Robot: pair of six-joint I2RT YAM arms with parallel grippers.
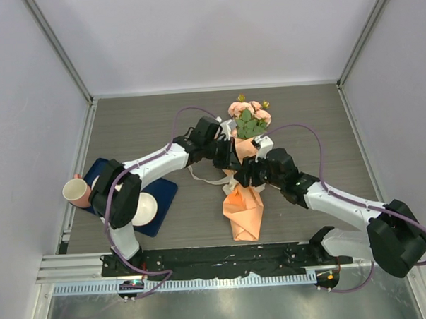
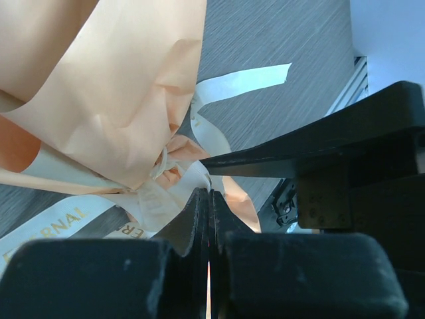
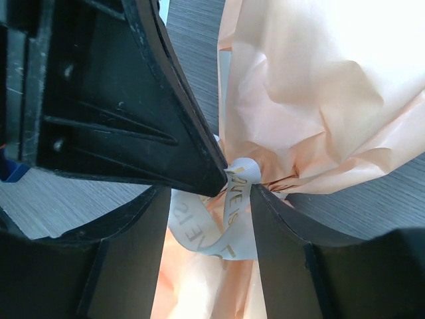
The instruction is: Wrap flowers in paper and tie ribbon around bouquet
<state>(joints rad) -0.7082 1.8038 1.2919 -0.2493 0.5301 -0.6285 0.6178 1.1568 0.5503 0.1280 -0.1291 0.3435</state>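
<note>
The two arms are reaching in from the near edge of the tabletop (image 1: pixel 310 120) and meeting over its middle. Nearest that edge, the crumpled tail of the orange paper (image 1: pixel 244 213) is lying flat. The bouquet (image 1: pixel 246 149) is stretching away from it, its long axis running from the near edge toward the far edge.

At the pinched waist of the cone, the right gripper (image 3: pixel 211 206) is coming in from the right-hand side. Its fingers are standing wide apart, holding nothing, and a loop of the ribbon (image 3: pixel 234 193) is hanging in the gap between them. The left gripper (image 2: pixel 207 199) is pressing in from the left with its jaws flat together. It appears to be pinching the ribbon where the strip crosses the waist. A loose length is trailing off toward the left edge.

The next move is likely turning on that loop. It is sitting directly ahead of the right gripper and across the bouquet's axis, so that arm is the better placed to take it.

Gold letters are showing on the ribbon: "VE IS" on the loop and "ERNAL" on a flat stretch.

Farther off, the flowers (image 1: pixel 250 117) are pointing at the far edge. A blue tray (image 1: pixel 165 190) is lying toward the left edge, carrying a white bowl (image 1: pixel 143 208) and a pink cup (image 1: pixel 76 190).
</note>
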